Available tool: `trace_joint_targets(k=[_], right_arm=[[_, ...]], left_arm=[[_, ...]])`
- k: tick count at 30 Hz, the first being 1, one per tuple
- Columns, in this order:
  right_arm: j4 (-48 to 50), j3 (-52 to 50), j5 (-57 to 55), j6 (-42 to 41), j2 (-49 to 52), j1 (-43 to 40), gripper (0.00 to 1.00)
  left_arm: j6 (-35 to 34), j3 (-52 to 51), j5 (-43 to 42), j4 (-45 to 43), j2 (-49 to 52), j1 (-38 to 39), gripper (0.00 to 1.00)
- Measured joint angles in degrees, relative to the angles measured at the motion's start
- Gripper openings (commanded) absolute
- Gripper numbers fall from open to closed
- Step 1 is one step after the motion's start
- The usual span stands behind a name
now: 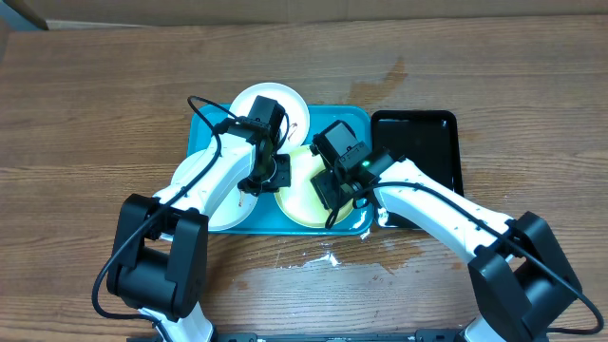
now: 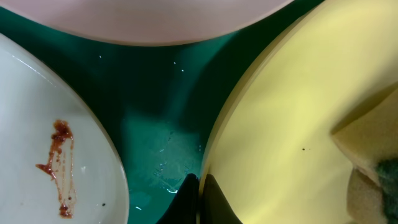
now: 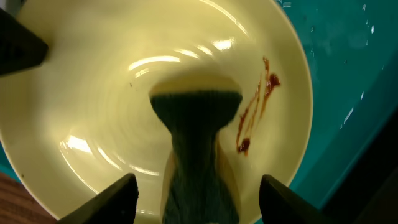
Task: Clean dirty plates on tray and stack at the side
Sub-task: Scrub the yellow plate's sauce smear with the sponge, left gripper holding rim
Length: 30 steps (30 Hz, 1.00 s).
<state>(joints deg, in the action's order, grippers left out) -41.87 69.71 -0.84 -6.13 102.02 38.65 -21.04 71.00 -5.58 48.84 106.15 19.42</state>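
Mind the sponge [image 3: 196,143] standing loose on the lime plate [image 3: 93,124] in the tray [image 3: 348,74], inside the part-open, empty right end effector [image 3: 199,196], with the left end effector [image 2: 199,190] closed tight beside the rim: may topple, leaving the smear [image 3: 255,112] unwiped.

Left arm [image 1: 204,185]: white links, black base at lower left of the overhead frame, reaching up and right toward centre.
Left gripper [image 1: 271,178]: jaws closed, fingertips [image 2: 191,190] meeting at bottom centre of its wrist view.
Right arm [image 1: 432,201]: white links, black base at lower right, reaching up and left.
Right gripper [image 1: 331,198]: jaws parted, fingers [image 3: 115,200] at lower left and lower right of its wrist view.
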Motion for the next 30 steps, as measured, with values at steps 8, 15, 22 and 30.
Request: trace_joint_targets(k=[8, 15, 22, 30], right_arm=[[1.29, -3.1, 4.66, 0.17, 0.17, 0.0, 0.49], [4.17, -6.43, 5.35, 0.52, 0.28, -0.04, 0.17], [5.35, -7.23, 5.25, 0.17, 0.31, -0.04, 0.31], [6.86, -8.87, 4.9, 0.59, 0.33, -0.04, 0.22]], left_arm=[[0.0, 0.0, 0.0, 0.0, 0.0, 0.0, 0.04], [0.02, 0.0, 0.0, 0.44, 0.0, 0.0, 0.04], [0.0, 0.0, 0.0, 0.46, 0.0, 0.0, 0.04], [0.02, 0.0, -0.17, 0.48, 0.0, 0.0, 0.04]])
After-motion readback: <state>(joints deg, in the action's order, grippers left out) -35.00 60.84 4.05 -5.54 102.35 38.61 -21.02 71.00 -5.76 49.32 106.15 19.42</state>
